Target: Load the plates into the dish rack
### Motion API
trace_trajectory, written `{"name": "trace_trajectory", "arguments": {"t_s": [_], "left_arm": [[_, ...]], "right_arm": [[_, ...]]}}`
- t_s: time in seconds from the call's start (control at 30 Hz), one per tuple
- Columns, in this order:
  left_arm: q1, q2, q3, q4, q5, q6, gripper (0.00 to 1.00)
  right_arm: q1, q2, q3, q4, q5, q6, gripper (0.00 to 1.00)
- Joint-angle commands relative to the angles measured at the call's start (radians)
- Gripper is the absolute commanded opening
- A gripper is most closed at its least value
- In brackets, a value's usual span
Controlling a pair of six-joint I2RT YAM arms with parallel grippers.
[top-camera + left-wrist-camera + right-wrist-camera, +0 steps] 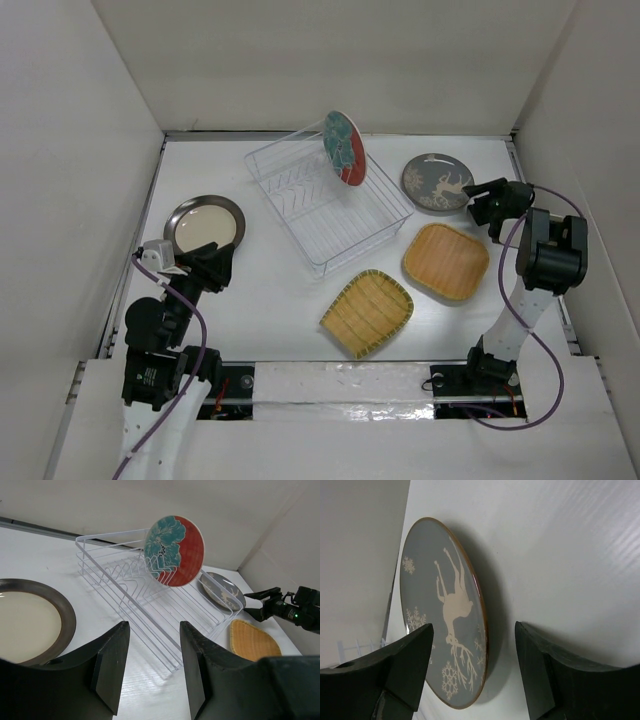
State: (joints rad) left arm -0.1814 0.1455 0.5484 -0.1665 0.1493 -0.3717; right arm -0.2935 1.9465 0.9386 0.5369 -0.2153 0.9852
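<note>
The red plate with a teal flower (343,148) stands upright in the clear wire dish rack (300,200); both also show in the left wrist view, the plate (174,550) and the rack (115,580). The dark grey plate (437,182) lies flat at the back right. My right gripper (477,197) is open at its right edge, and in the right wrist view the plate's rim (482,630) lies between the jaws of the gripper (474,627). My left gripper (215,263) is open and empty (152,630), just in front of the metallic-rimmed cream plate (204,224).
The orange rounded-square plate (446,261) lies right of the rack's near corner. The yellow ribbed square plate (367,313) lies in front of the rack. White walls enclose the table on the left, back and right.
</note>
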Motion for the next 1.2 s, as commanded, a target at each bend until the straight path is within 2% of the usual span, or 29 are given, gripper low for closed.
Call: {"name": "trace_trajectory", "arguments": {"t_s": [0.0,0.2,0.3,0.33,0.4,0.43,0.6,0.77,0.87,1.0,1.17], "left_arm": [[-0.004,-0.018,0.028,0.027,-0.017,0.005,0.42],[-0.004,-0.011,0.03,0.028,-0.02,0.007,0.41],[-0.004,-0.007,0.03,0.025,-0.031,0.007,0.41],[-0.004,-0.007,0.03,0.022,-0.033,0.005,0.41],[-0.004,-0.006,0.031,0.024,-0.034,0.005,0.41],[-0.004,-0.004,0.03,0.024,-0.033,0.005,0.4],[-0.004,0.006,0.027,0.028,-0.025,0.007,0.4],[-0.004,0.011,0.027,0.027,-0.022,0.007,0.39],[-0.004,0.022,0.027,0.03,-0.024,0.01,0.39],[-0.004,0.026,0.028,0.028,-0.022,0.011,0.38],[-0.004,0.026,0.027,0.03,-0.022,0.011,0.38]], "right_arm": [[-0.01,0.051,0.045,0.044,-0.085,0.047,0.69],[-0.001,0.159,0.124,0.046,-0.177,0.066,0.58],[0.008,0.195,0.154,0.046,-0.199,0.078,0.48],[0.008,0.2,0.158,0.046,-0.199,0.081,0.33],[0.008,0.2,0.161,0.052,-0.188,0.089,0.18],[0.008,0.183,0.152,0.063,-0.179,0.098,0.0],[0.008,0.014,0.034,0.208,-0.044,0.185,0.0],[0.051,-0.243,0.032,0.21,0.063,0.146,0.0],[0.086,-0.348,0.078,0.164,0.132,0.052,0.0],[0.213,-0.487,0.202,0.034,0.197,-0.182,0.0],[0.391,-0.476,0.4,-0.09,0.194,-0.423,0.0]]}}
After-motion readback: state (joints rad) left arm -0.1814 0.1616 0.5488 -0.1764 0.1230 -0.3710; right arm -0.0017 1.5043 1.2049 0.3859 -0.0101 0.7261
